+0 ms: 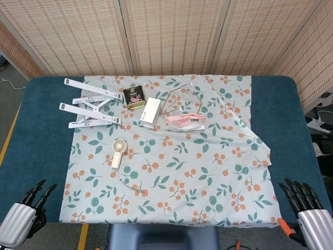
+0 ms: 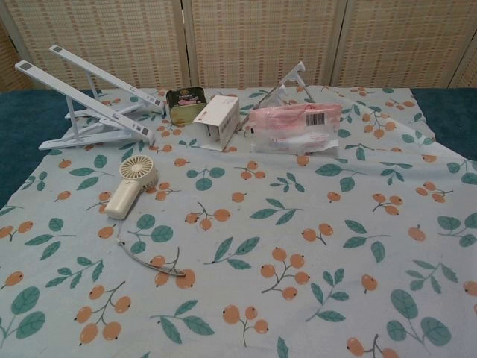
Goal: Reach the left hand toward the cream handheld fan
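While the reach is not yet begun, the left hand [image 1: 23, 211] sits at the near left corner of the worktop [image 1: 36, 135], empty, its dark fingers apart and pointing up-field; the right hand [image 1: 308, 211] mirrors it at the near right corner, likewise holding nothing with fingers spread; neither hand appears in the chest view. The cream handheld fan [image 1: 118, 152] lies flat on the floral cloth [image 1: 208, 177], left of centre, its round head [image 2: 137, 168] toward the far side and its handle [image 2: 119, 201] angled toward the near left edge; it is well apart from the left hand. A thin wrist cord [image 2: 149, 261] trails from the handle's end toward the robot, though its attachment is hard to make out. Beyond the fan stand a white folding stand [image 1: 91, 103], a small tin [image 1: 134, 97], a white box [image 1: 150, 111] and a pink packet [image 1: 185, 121]. The fan is probably light, rigid plastic and somewhat smooth; the handle offers the sound grasp, the grille being the more fragile part; the loose cloth may slide beneath it.
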